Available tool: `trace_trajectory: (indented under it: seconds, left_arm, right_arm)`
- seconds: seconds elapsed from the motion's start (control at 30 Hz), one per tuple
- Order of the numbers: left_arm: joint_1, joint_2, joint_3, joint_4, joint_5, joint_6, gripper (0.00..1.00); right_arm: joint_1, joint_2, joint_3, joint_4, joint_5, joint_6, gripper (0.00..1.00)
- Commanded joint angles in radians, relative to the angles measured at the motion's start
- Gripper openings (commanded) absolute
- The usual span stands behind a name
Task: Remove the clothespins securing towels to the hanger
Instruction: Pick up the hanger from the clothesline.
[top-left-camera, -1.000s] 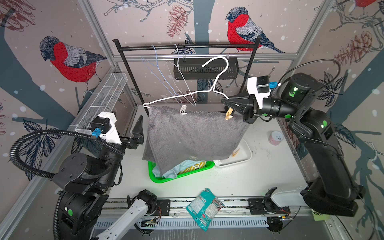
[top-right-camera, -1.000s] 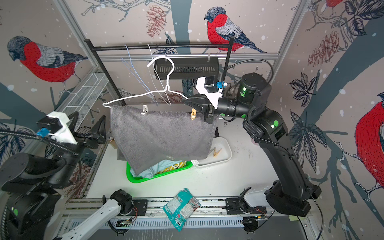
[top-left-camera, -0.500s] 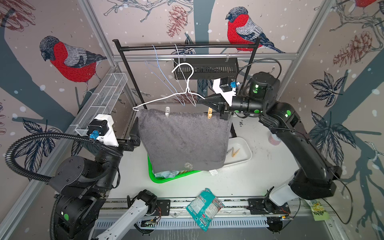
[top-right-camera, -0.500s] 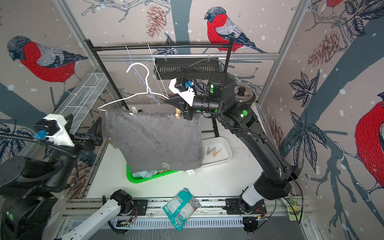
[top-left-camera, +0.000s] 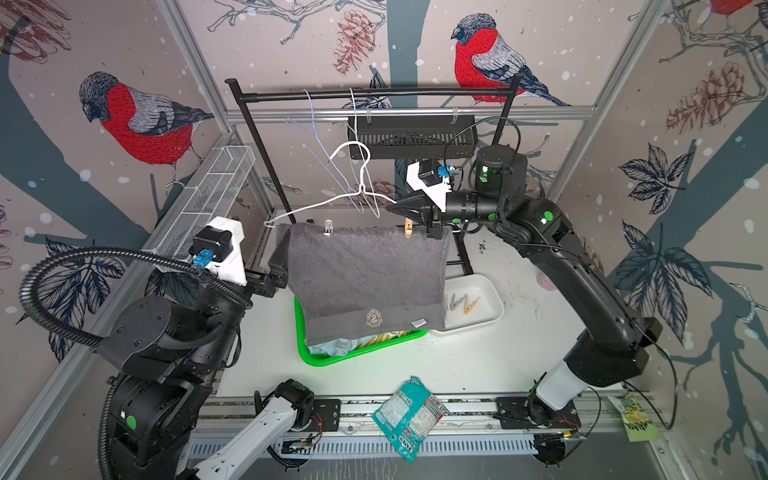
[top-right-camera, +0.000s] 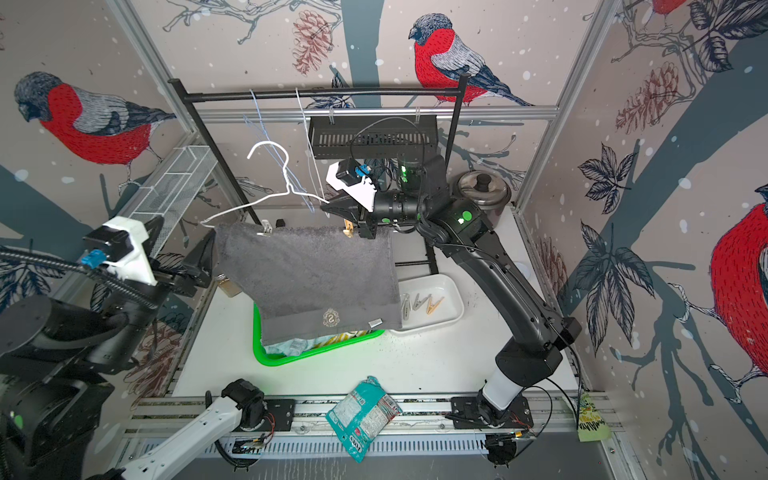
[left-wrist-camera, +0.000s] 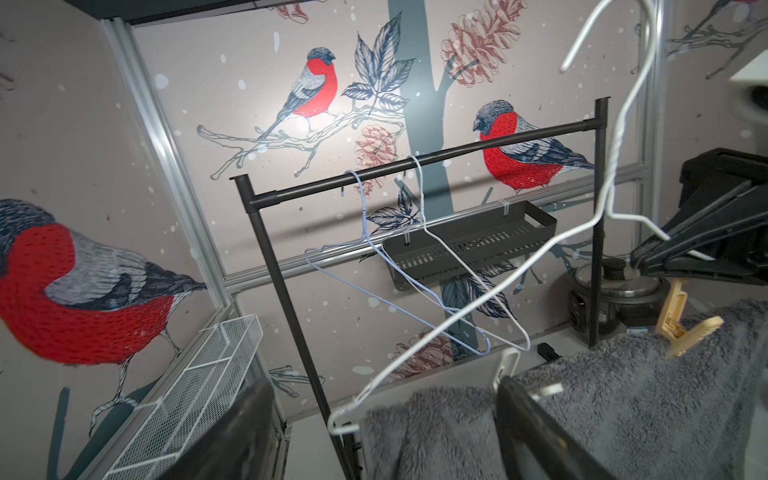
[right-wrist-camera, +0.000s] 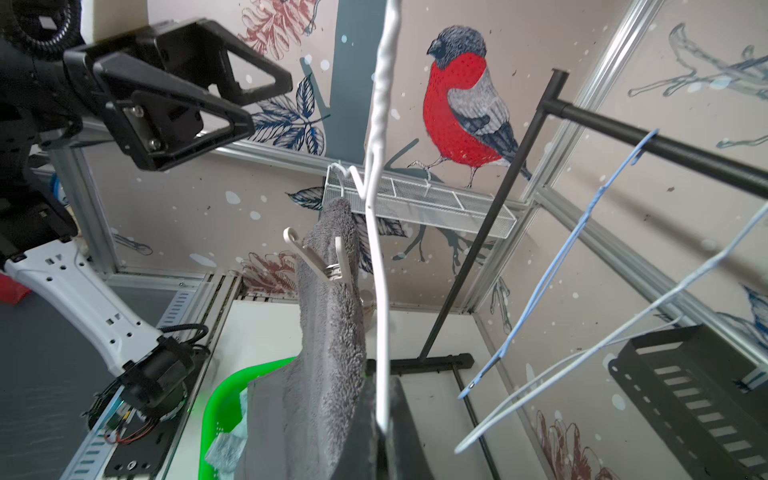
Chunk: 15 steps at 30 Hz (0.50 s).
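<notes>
My right gripper (top-left-camera: 392, 204) is shut on the wire of a white hanger (top-left-camera: 361, 183) and holds it in the air. A dark grey towel (top-left-camera: 365, 270) with a crest hangs from it. One whitish clothespin (top-left-camera: 328, 227) pins the towel near the left end, and a tan one (top-left-camera: 408, 228) sits by the right gripper. My left gripper (left-wrist-camera: 386, 432) is open, with the hanger's end and the towel's corner between its fingers (left-wrist-camera: 532, 428). The whitish clothespin (left-wrist-camera: 505, 370) stands just beyond one fingertip. The right wrist view shows the wire (right-wrist-camera: 382, 415) clamped between shut jaws.
Under the towel stands a green basket (top-left-camera: 357, 353) holding a light blue towel (top-left-camera: 336, 345) and a striped one (top-left-camera: 395, 334). A white tray (top-left-camera: 486, 316) holds several loose clothespins (top-left-camera: 461, 301). Behind is a black rail (top-left-camera: 374, 93) with two bare hangers. A snack bag (top-left-camera: 409, 415) lies in front.
The right arm has swung the hanger and grey towel to the left, bringing the towel's left corner between the left gripper's fingers. The left jaws look slightly narrower.
</notes>
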<state>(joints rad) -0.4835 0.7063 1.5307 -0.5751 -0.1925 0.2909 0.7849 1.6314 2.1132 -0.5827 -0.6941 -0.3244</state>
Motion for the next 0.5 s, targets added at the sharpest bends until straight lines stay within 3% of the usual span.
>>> trace_trajectory:
  seconds: [0.0, 0.27, 0.47]
  left_arm:
    - [-0.001, 0.053, 0.03, -0.087, 0.202, 0.078, 0.79]
    - [-0.001, 0.133, 0.031, -0.133, 0.345, 0.152, 0.78]
    - [-0.001, 0.173, 0.031, -0.111, 0.348, 0.165, 0.74]
  right_arm:
    - [-0.002, -0.018, -0.042, 0.059, -0.042, -0.01, 0.0]
    - [-0.021, -0.014, -0.078, 0.005, -0.063, -0.046, 0.01]
    - [-0.021, -0.018, -0.085, -0.023, -0.116, -0.082, 0.01]
